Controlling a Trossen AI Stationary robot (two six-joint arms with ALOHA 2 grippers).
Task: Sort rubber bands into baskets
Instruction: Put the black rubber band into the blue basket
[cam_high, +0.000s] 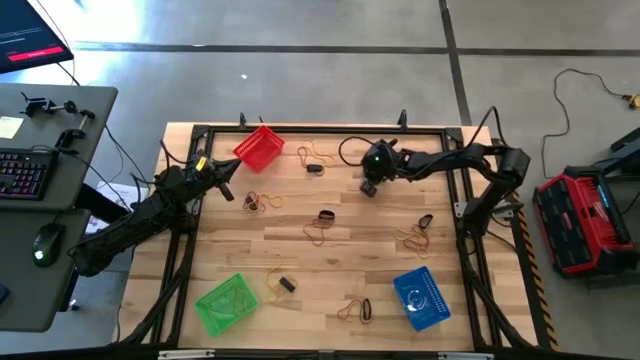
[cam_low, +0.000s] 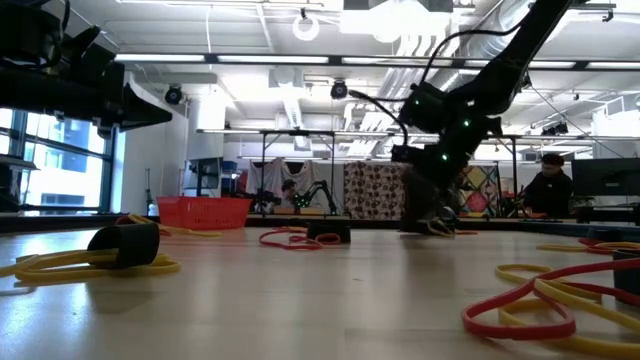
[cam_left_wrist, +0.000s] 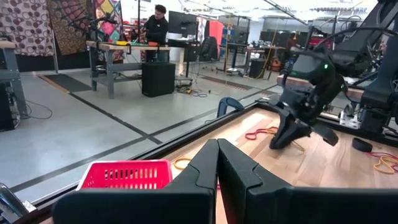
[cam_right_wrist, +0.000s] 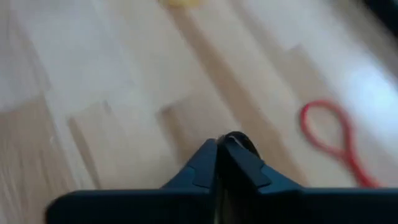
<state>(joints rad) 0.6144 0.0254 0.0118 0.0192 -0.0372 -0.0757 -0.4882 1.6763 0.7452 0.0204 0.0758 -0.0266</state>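
On table — three baskets, scattered bands

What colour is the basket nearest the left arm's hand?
Red; the basket shows best in the high view, at the table's far left corner.

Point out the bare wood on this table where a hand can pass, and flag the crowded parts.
Free: the wood between the red basket and green basket along the left side, and the strip between the right gripper and the blue basket. Crowded: rubber bands cluster mid-table, more lie near the front edge and beside the right arm's base.
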